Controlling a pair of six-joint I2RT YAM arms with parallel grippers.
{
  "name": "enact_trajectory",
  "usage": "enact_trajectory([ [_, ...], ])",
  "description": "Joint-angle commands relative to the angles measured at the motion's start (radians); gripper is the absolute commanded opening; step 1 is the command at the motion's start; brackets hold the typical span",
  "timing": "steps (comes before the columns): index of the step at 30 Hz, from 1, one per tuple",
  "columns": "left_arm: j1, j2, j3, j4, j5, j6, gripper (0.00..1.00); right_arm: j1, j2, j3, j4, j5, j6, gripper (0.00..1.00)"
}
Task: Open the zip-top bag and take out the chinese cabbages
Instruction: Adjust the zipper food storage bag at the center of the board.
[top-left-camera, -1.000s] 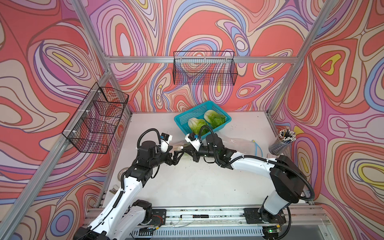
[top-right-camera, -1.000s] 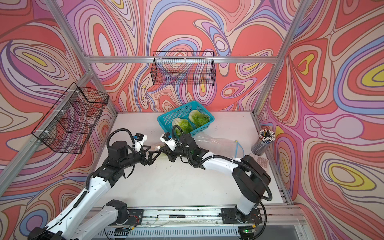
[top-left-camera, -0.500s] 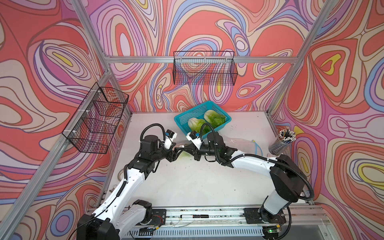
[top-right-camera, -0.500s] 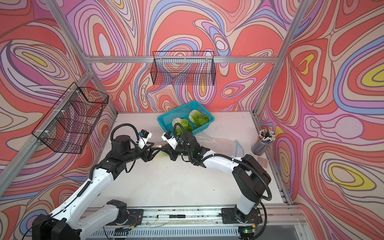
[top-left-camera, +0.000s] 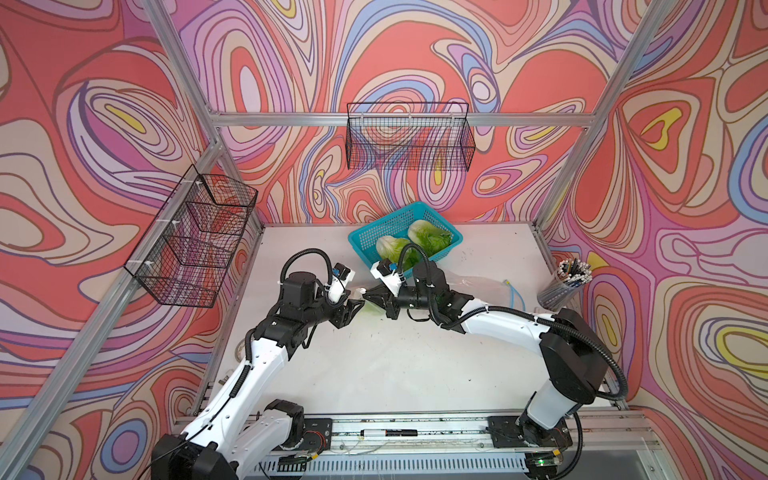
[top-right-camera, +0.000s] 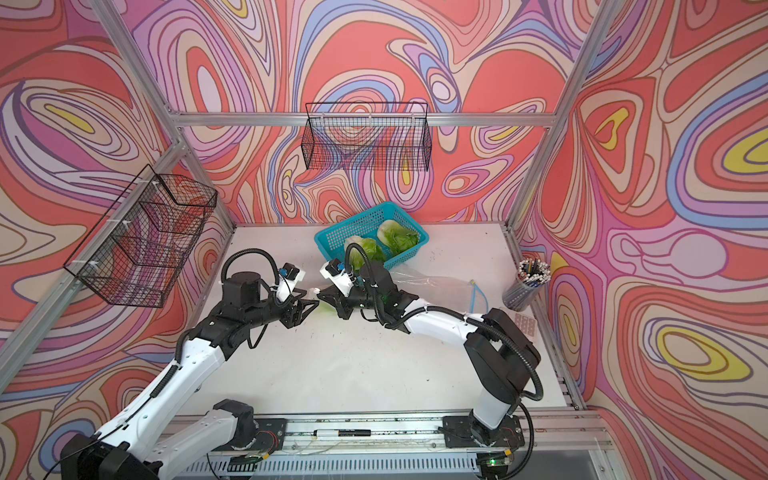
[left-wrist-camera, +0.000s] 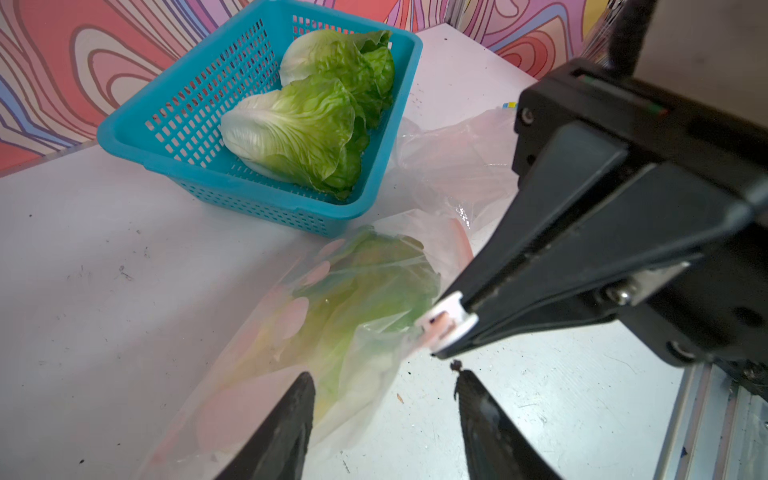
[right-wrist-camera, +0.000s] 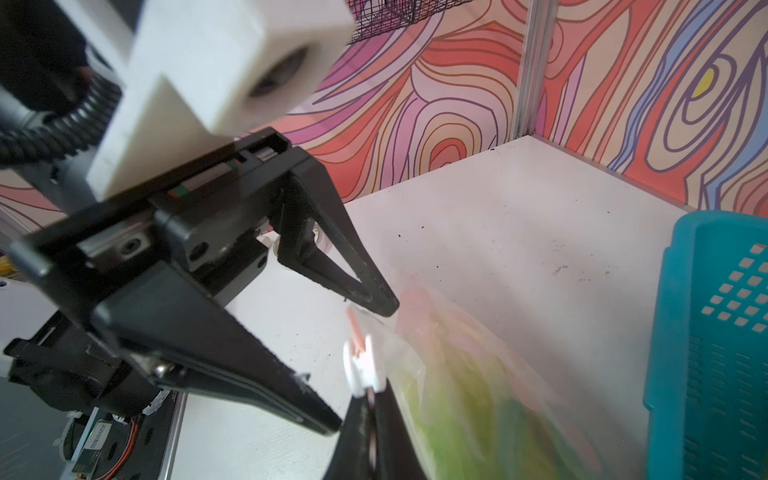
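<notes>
The zip-top bag (left-wrist-camera: 374, 365) is clear plastic with a pink zip strip and lies on the white table in front of the basket. One of the chinese cabbages (left-wrist-camera: 365, 299) shows green through it. Two more cabbages (top-left-camera: 390, 248) (top-left-camera: 428, 235) lie in the blue basket (top-left-camera: 374, 232). My right gripper (right-wrist-camera: 368, 392) is shut on the bag's white slider (left-wrist-camera: 446, 326). Tip to tip with it, my left gripper (left-wrist-camera: 384, 378) is open, and a corner of the bag lies between its fingers (left-wrist-camera: 291, 419). Both grippers (top-left-camera: 358, 306) (top-left-camera: 369, 296) meet at mid-table in both top views.
An empty clear bag with a blue zip (top-left-camera: 482, 286) lies under the right forearm. A mesh cup of pens (top-left-camera: 567, 282) stands at the right edge. Black wire baskets hang on the left wall (top-left-camera: 195, 237) and the back wall (top-left-camera: 409, 137).
My left gripper has stayed nearly in place, and its jaws have narrowed. The right gripper has stayed shut on the slider, nearly in place.
</notes>
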Motion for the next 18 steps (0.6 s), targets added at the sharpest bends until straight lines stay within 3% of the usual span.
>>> enact_trajectory([
  [1, -0.003, 0.024, 0.04, -0.046, -0.023, 0.053, 0.56, -0.001, 0.017, 0.029, 0.011, -0.022, -0.005, 0.0],
  [8, -0.003, 0.033, 0.032, 0.056, -0.016, 0.052, 0.58, -0.001, 0.018, 0.028, 0.01, -0.023, -0.003, 0.0],
  [18, -0.003, 0.08, 0.059, 0.058, 0.031, 0.063, 0.37, -0.002, 0.022, 0.037, -0.02, -0.037, -0.013, 0.0],
])
